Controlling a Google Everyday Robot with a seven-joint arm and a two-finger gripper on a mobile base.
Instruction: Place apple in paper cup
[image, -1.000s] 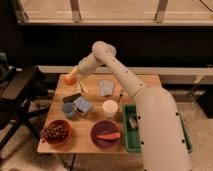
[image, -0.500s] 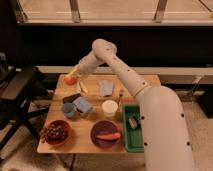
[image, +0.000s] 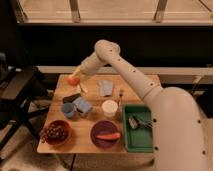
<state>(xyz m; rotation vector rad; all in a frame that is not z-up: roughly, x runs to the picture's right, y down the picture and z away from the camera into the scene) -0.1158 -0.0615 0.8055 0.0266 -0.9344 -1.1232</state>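
The apple (image: 73, 80), small and orange-red, sits at the tip of my gripper (image: 76, 76) over the far left corner of the wooden table (image: 135, 85). The gripper is closed at the apple, well above the tabletop. The paper cup (image: 109, 108), short and cream-white, stands upright near the middle of the table, to the right of and nearer than the apple. My arm reaches in from the right, above the table's far side.
A blue-grey mug (image: 69, 110) and a blue sponge (image: 83, 104) sit left of the cup. A brown bowl of dark grapes (image: 55, 132) and a purple bowl with a carrot (image: 107, 135) stand at the front. A green tray (image: 139, 128) is at right, a blue cloth (image: 105, 88) at the back.
The gripper and the apple have shifted a little to the right, towards the table's middle. The cup and the other things have not moved.
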